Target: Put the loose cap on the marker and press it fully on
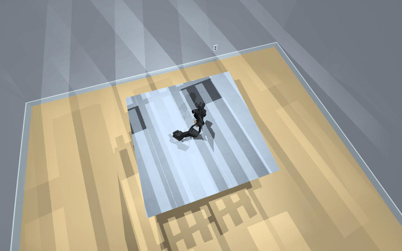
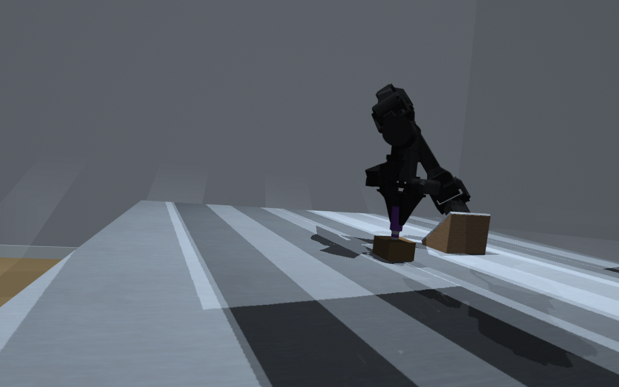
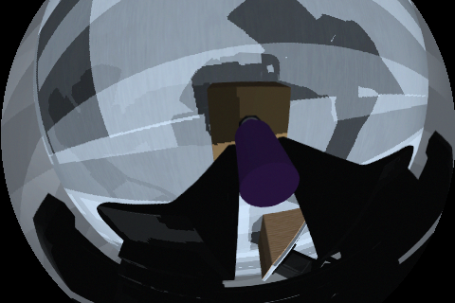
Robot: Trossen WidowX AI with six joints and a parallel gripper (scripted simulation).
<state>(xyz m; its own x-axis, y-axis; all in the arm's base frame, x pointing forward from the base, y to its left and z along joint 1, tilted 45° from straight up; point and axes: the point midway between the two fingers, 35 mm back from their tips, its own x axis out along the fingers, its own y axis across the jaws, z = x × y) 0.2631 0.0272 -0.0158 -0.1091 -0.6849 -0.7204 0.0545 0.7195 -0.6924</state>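
My gripper (image 2: 397,219) (image 3: 257,147) points down and is shut on the purple cap (image 2: 395,212) (image 3: 268,185). The cap is upright, directly above the holder block (image 2: 382,247) (image 3: 265,104) (image 1: 195,123) and down over the upper part of the marker. The marker (image 2: 395,234) stands upright in the block. Only a short white piece and its purple band show between the cap's lower rim and the block. The marker's tip is hidden by the cap. Whether the cap is fully seated cannot be told. In the wrist view the cap hides most of the marker.
The wood-grained wedge block (image 2: 476,234) (image 3: 280,231) stands on the table (image 1: 196,184) (image 2: 109,288) beside the arm's base, behind and to the right of the holder in the exterior view. Striped shadows cross the table. The arm rises above the holder.
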